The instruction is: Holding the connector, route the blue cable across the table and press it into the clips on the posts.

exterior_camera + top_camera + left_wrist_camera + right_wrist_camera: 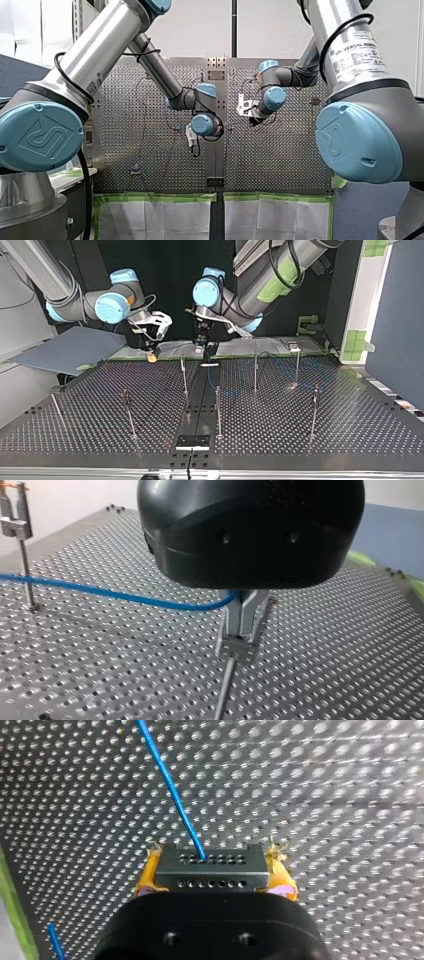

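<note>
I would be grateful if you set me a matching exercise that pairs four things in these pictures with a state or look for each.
Things:
1. connector
2. left gripper
3. right gripper
4. post

States:
A. shut on the blue cable
B. dark, with rows of small holes
C. yellow pads, shut on the connector
D. upright on the table, a clip on top

Pairs: 1-B, 2-A, 3-C, 4-D.
</note>
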Robot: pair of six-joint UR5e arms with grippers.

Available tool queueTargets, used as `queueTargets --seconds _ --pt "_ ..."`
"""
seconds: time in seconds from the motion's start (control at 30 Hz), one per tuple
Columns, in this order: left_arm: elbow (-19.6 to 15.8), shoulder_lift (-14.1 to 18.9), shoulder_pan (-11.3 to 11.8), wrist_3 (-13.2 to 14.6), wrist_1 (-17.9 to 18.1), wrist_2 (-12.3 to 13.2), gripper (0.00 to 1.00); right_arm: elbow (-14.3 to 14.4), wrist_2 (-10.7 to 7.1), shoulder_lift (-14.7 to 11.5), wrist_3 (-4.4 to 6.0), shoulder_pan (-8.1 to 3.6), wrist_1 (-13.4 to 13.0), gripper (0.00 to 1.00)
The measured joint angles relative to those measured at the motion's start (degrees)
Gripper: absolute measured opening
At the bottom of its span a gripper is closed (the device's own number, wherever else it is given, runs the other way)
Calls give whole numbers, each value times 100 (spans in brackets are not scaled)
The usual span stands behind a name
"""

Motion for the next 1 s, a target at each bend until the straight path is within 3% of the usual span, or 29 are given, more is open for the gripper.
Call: queueTargets --seconds 0.27,0.53,1.0 --pt "329 -304 51 -26 -180 64 0 -1 -75 307 19 -88 -88 0" --pt "655 -657 153 -24 -158 107 0 -4 -176 346 132 -212 -357 0" --pt "930 -752 399 -13 -215 284 0 -22 -216 368 185 -480 -594 0"
